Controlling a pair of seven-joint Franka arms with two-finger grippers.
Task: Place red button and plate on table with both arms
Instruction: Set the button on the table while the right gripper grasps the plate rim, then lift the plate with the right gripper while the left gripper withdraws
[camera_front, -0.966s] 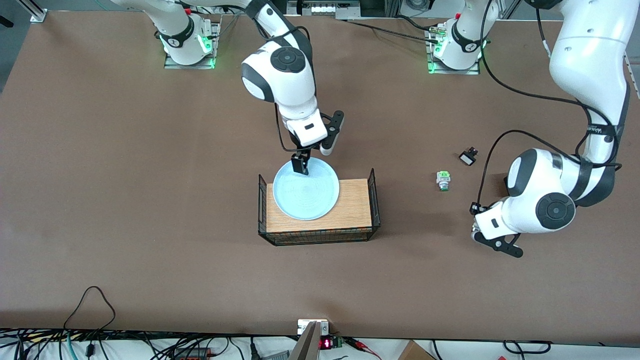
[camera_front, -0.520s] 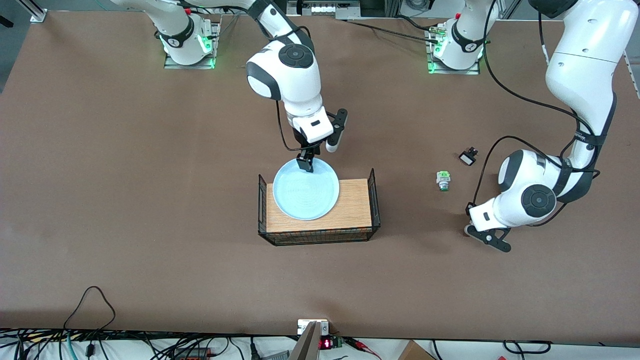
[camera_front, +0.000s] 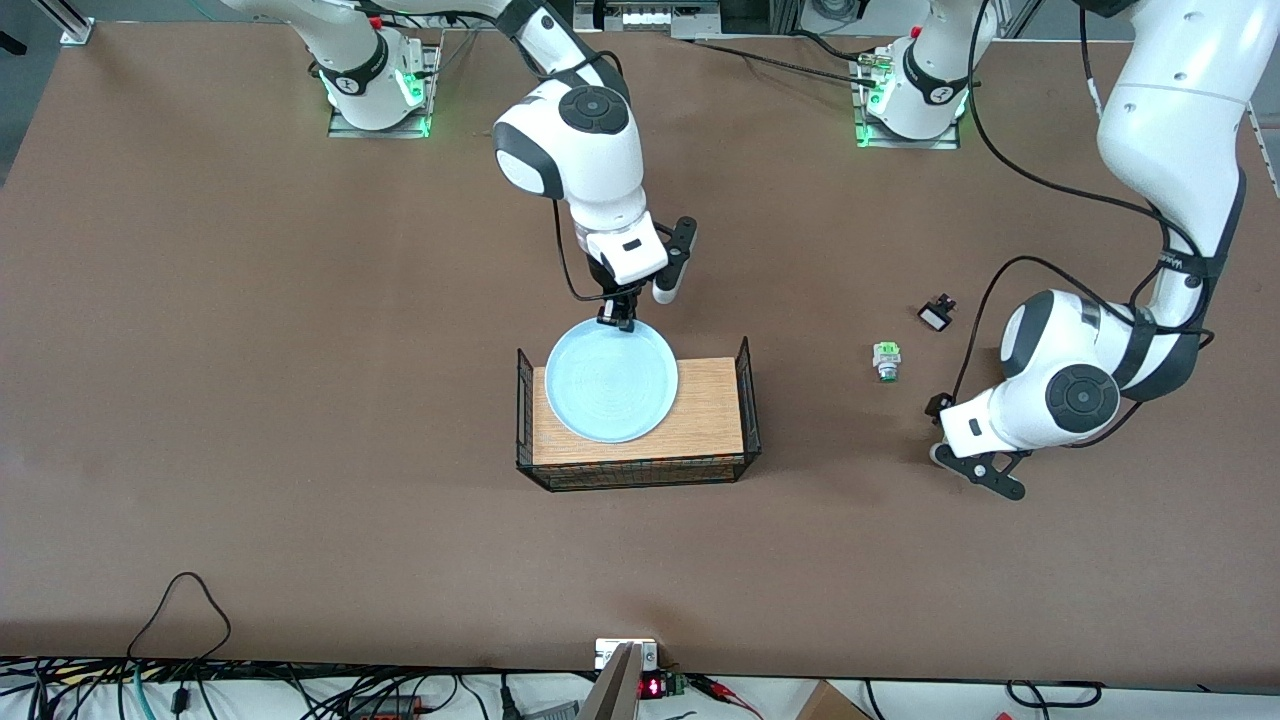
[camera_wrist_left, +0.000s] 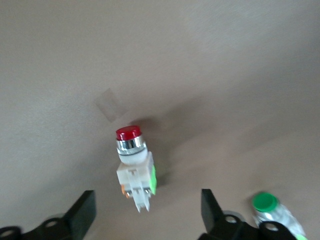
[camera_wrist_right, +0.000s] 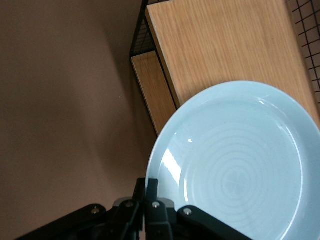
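The light blue plate (camera_front: 612, 385) lies on the wooden tray (camera_front: 705, 410), its rim overhanging the tray edge nearest the robots' bases. My right gripper (camera_front: 617, 318) is shut on that rim; the right wrist view shows the fingers (camera_wrist_right: 151, 186) pinching the plate (camera_wrist_right: 235, 165). The red button (camera_wrist_left: 133, 162) lies on its side on the table (camera_front: 300, 350), seen only in the left wrist view. My left gripper (camera_wrist_left: 147, 221) is open, one finger on either side of the button's terminal end, not touching it. In the front view the left wrist hides both.
A green-capped button (camera_front: 886, 360) lies on the table beside the left arm's hand and shows in the left wrist view (camera_wrist_left: 267, 204). A black-and-white switch (camera_front: 936, 315) lies farther from the front camera. The tray has black wire sides (camera_front: 748, 400).
My right gripper has slid from inside the plate out to its rim and closed there. My left hand has shifted a little toward the tray and let go of the red button on the table; the plate and the green-capped button have not moved.
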